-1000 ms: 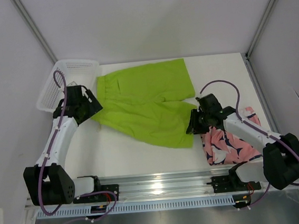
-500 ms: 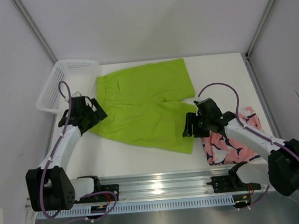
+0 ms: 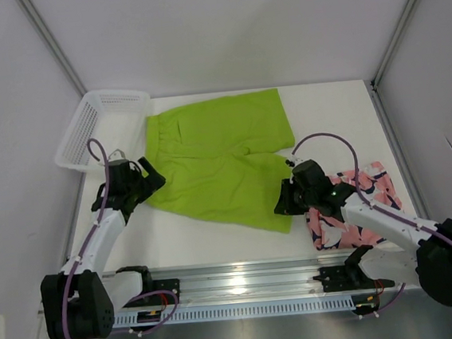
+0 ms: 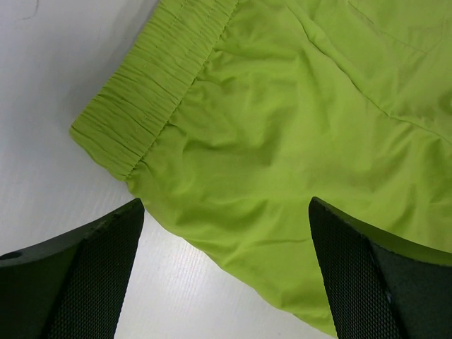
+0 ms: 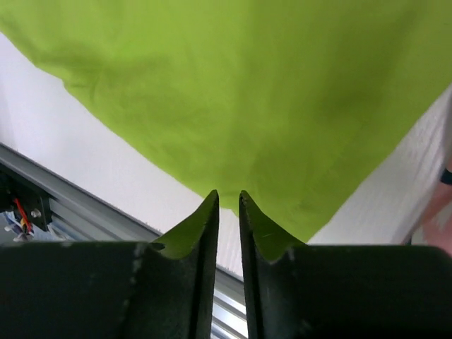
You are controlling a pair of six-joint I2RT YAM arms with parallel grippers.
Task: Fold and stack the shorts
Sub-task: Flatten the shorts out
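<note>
Below the left gripper point(image 4: 226, 208), jaws spread wide: elastic waistband corner of the green shorts point(image 3: 216, 150), flat on the table point(image 3: 333, 119), not gripped. Seemingly poised there to take that corner for a fold. At the right gripper point(image 5: 228, 194) tips: leg hem of the same shorts. Fingers nearly pressed together, only a thin slit between; cannot tell whether cloth is pinched. Likely set opposite the left to lift both ends together. Just right of it: pink shorts point(image 3: 357, 205), already roughly folded, kept aside.
</note>
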